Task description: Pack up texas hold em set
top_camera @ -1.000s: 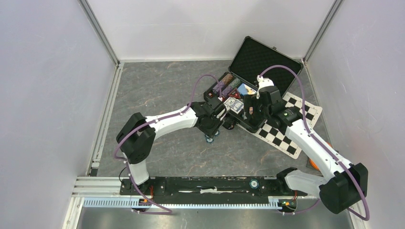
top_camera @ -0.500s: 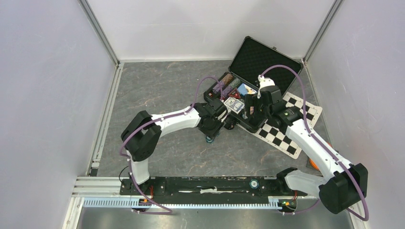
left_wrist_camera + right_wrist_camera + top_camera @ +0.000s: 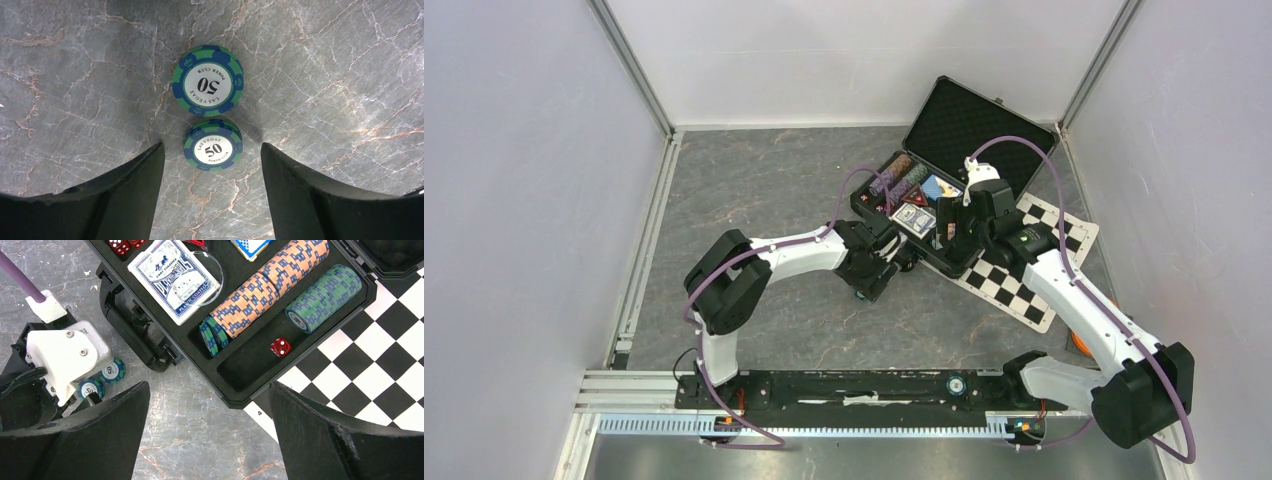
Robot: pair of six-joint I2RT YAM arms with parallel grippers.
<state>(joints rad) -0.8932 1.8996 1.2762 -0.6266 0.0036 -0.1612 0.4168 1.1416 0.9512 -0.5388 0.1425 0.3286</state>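
The left gripper hangs over the grey marbled worktop, jaws released either side of a round green-and-blue poker chip, a second matching chip just beyond. The right gripper, jaws wide and empty, hovers over the open black hard case.

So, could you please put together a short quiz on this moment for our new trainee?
1. True or false: the left gripper is shut on a teal chip.
2. How many chip faces marked 50 show on the table outside the case? A one, B two, C five.
3. What does the case partly rest on besides the table?
Key: 1 false, its jaws stand apart on either side of the chip; 2 B; 3 the checkered mat.
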